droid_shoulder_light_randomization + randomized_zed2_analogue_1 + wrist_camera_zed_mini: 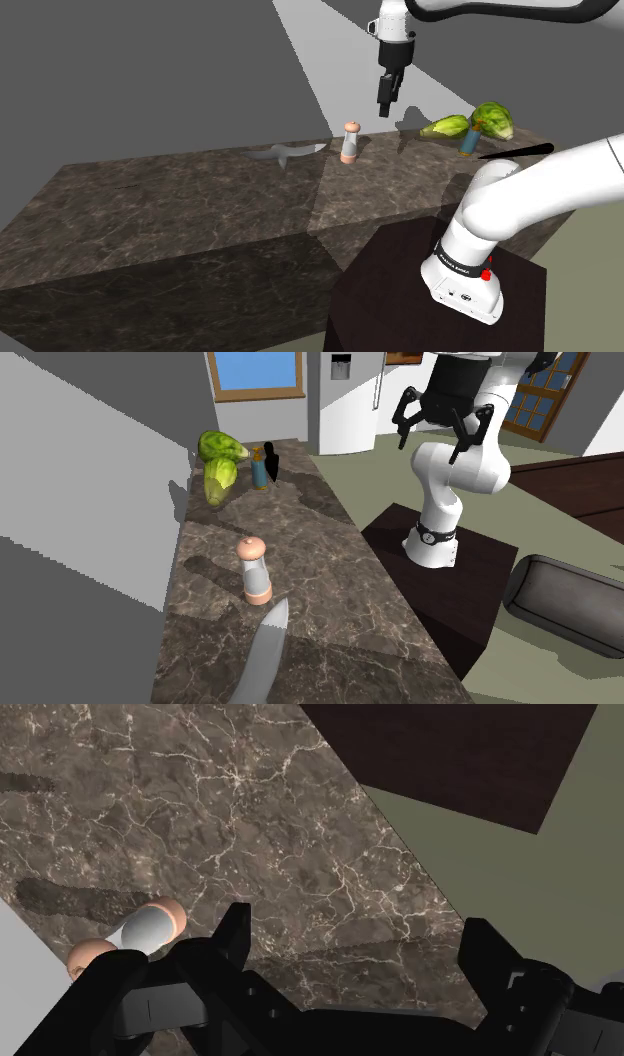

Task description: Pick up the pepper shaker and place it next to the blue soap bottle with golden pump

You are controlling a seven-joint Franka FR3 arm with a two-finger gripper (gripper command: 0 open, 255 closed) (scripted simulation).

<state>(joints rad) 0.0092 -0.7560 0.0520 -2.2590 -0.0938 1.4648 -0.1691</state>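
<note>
Black two-finger gripper [386, 106] hangs above the dark marble counter [180, 200] in the shoulder view. The peach-and-white cylindrical pepper shaker [351, 142] stands upright, well apart from the blue soap bottle with golden pump [468, 143]. The second exterior view shows the fingers [403, 440] spread and empty. In the wrist view, the shaker sits outside the gap.

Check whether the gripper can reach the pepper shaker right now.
Probably yes: the open gripper hangs above the counter, the pepper shaker stands upright, and nothing stands between them.
</note>
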